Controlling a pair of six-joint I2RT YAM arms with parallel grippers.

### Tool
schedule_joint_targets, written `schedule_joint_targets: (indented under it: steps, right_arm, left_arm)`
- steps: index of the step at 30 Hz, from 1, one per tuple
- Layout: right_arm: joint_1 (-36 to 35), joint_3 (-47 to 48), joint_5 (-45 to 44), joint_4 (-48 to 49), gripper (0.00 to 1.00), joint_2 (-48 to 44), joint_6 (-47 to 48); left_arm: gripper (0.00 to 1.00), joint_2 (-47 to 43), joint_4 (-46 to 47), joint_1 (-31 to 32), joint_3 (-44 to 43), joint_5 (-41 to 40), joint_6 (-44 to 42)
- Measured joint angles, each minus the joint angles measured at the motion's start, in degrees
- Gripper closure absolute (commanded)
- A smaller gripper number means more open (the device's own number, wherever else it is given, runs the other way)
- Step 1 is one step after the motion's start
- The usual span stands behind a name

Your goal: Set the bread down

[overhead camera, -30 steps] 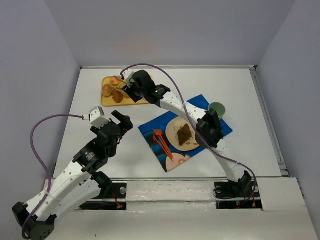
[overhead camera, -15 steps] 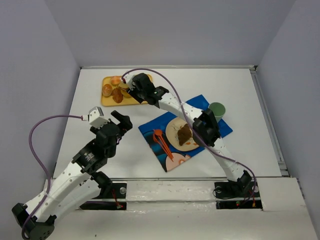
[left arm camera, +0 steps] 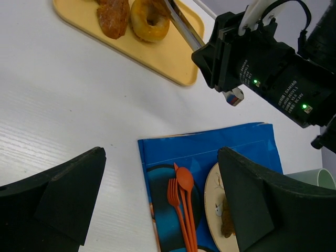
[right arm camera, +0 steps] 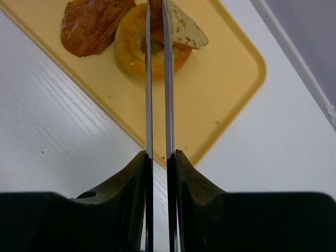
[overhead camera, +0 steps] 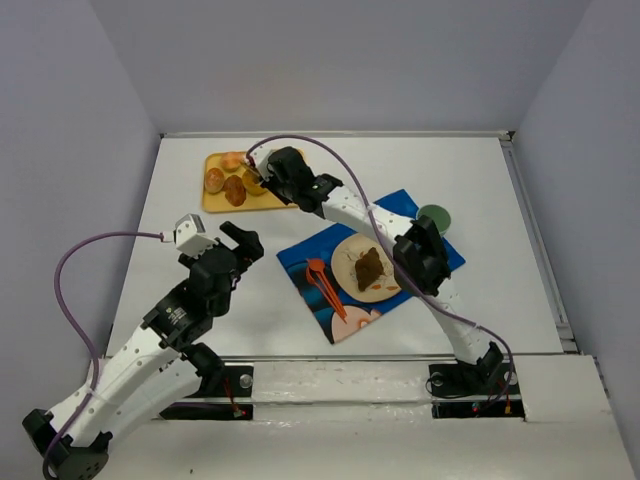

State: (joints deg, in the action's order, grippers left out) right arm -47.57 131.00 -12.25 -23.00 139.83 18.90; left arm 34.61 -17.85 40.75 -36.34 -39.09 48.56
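Yellow plastic tray (right arm camera: 226, 89) on the white counter (right arm camera: 63, 126) carries a triangular slice of toasted bread (right arm camera: 185, 29), resting on a ring-shaped bun (right arm camera: 137, 44). The right pincer (right arm camera: 156, 16) is clenched on a pair of tongs, their tips at the slice's edge. The left pincer (left arm camera: 160, 152) hangs released, jaws wide.

A white surface (overhead camera: 480, 180), seen from above, carries a yellow tray (overhead camera: 218, 204) toward the upper left of the frame, a blue placemat (overhead camera: 300, 262) lying askew at centre, and a green cup (overhead camera: 438, 214) just beside the placemat's upper right edge.
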Motion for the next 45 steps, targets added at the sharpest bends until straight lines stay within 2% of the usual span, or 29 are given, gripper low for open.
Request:
schedule_joint_targets:
  steps: [7,14,19,24,28,36,41,43,45]
  right_arm:
    - [-0.5,-19.3,-4.9,9.0,0.85,-16.6,-3.0]
    - [-0.6,-45.1,-12.0,15.2,0.83,-42.6,-9.8]
    - [-1.6,-62.2,-15.2,9.1,0.8,-59.7,-20.5]
    - [-2.4,-75.3,-10.7,2.3,0.8,-69.6,-31.1]
    - [-2.8,-80.7,-5.9,-1.7,0.8,-71.6,-36.6]
    - [-3.1,-83.2,-0.2,-5.7,0.77,-74.6,-41.6]
    - [-3.2,-83.2,1.9,-8.2,0.51,-77.6,-42.9]
    - [-3.2,-83.2,2.1,-9.3,0.43,-78.5,-43.3]
    - [-3.2,-83.2,2.2,-10.5,0.4,-78.9,-43.9]
  left_arm:
    - [0.01,-0.6,0.0,0.0,0.0,0.0,0.0]
    - [0.01,-1.2,-0.1,0.0,0.2,0.1,0.2]
    - [0.01,-1.9,0.0,0.0,0.4,0.2,0.2]
    - [0.01,-1.8,0.0,0.0,0.4,0.1,0.2]
    - [0.01,-1.6,0.0,0.0,0.4,0.2,0.2]
    - [0.01,-1.3,0.0,0.0,0.4,0.2,0.2]
    - [0.01,-0.9,0.0,0.0,0.4,0.1,0.2]
    - [0.01,-0.7,0.0,0.0,0.4,0.1,0.2]
    - [0.01,-0.7,0.0,0.0,0.4,0.0,0.2]
